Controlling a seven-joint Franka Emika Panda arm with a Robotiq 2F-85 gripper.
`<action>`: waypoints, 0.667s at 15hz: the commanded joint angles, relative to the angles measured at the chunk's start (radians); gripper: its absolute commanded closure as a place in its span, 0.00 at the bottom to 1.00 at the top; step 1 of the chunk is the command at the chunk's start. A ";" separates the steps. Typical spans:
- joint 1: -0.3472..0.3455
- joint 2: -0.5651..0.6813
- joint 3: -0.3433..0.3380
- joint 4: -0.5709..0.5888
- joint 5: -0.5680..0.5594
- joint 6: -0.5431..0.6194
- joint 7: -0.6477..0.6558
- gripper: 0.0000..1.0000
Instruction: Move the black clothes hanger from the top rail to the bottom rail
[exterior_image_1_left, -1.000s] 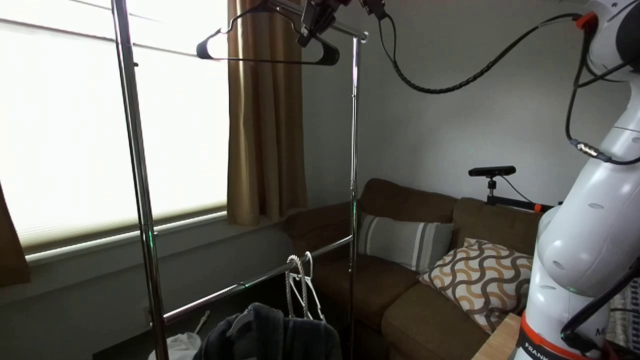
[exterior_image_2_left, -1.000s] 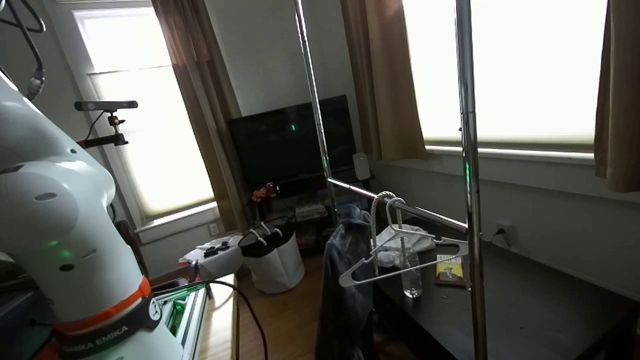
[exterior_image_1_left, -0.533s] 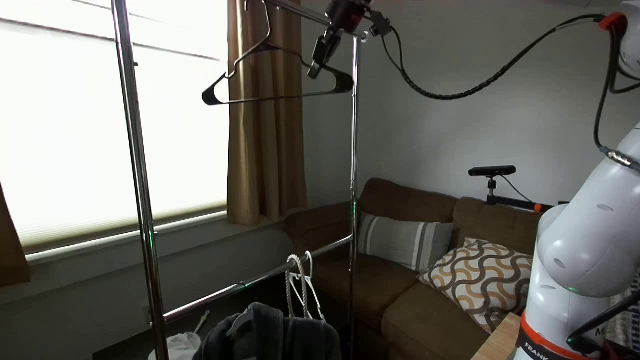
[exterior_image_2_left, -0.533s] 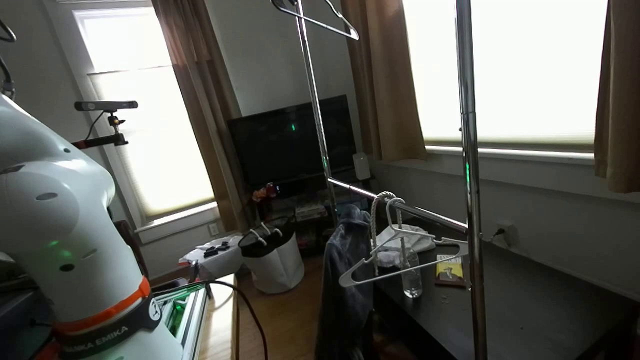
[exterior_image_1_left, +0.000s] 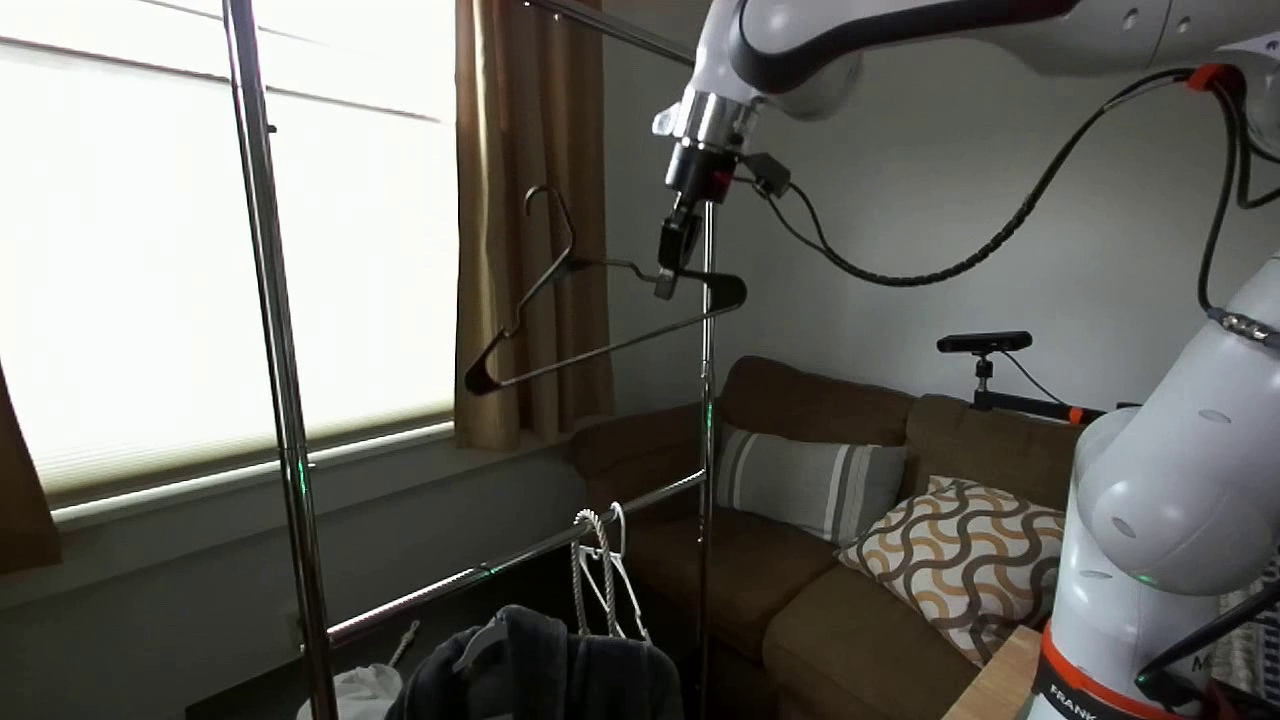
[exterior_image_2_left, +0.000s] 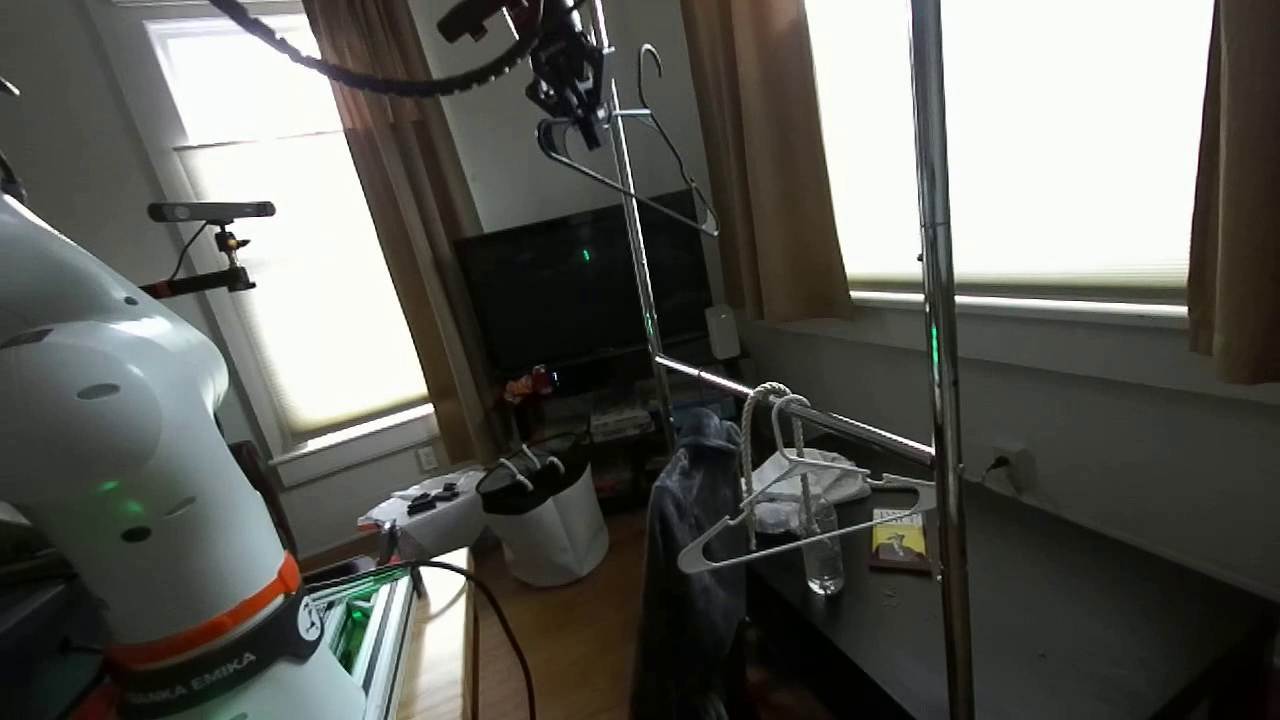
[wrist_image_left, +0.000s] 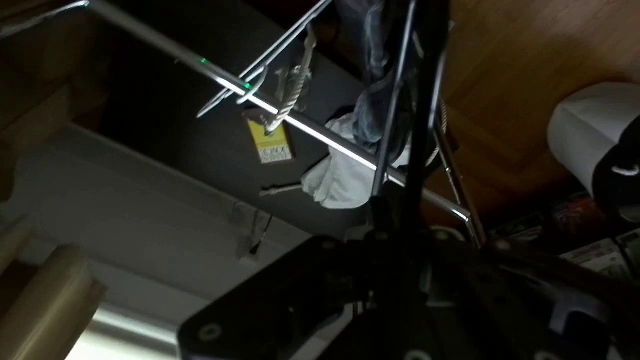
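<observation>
My gripper (exterior_image_1_left: 666, 284) is shut on the right arm of the black clothes hanger (exterior_image_1_left: 577, 265). It also shows gripping the hanger (exterior_image_2_left: 712, 226) in an exterior view (exterior_image_2_left: 592, 138). The hanger is tilted, its left end low and its hook free, pointing up. It appears below the top rail (exterior_image_1_left: 610, 26) and above the bottom rail (exterior_image_1_left: 530, 552). The bottom rail shows in an exterior view (exterior_image_2_left: 870, 432) and runs diagonally across the wrist view (wrist_image_left: 325, 139). In the wrist view the dark fingers cover much of the hanger (wrist_image_left: 395, 100).
A white hanger (exterior_image_2_left: 715, 555), a rope loop (exterior_image_2_left: 748, 450) and a dark jacket (exterior_image_2_left: 690, 520) hang at the bottom rail. The rack's uprights (exterior_image_1_left: 270, 300) stand on both sides. A black table (exterior_image_2_left: 1080, 590) is behind the rack, and a brown sofa (exterior_image_1_left: 830, 630) is nearby.
My gripper and the black hanger have moved down and a little to the right in an exterior view, away from the top rail. The hanger has tilted more. The rack and its other items stay put.
</observation>
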 joint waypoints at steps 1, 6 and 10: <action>-0.023 -0.015 -0.055 -0.154 0.068 -0.011 0.024 0.98; -0.088 -0.028 -0.049 -0.266 0.030 -0.156 0.158 0.98; -0.106 -0.037 -0.058 -0.283 0.067 -0.379 0.240 0.98</action>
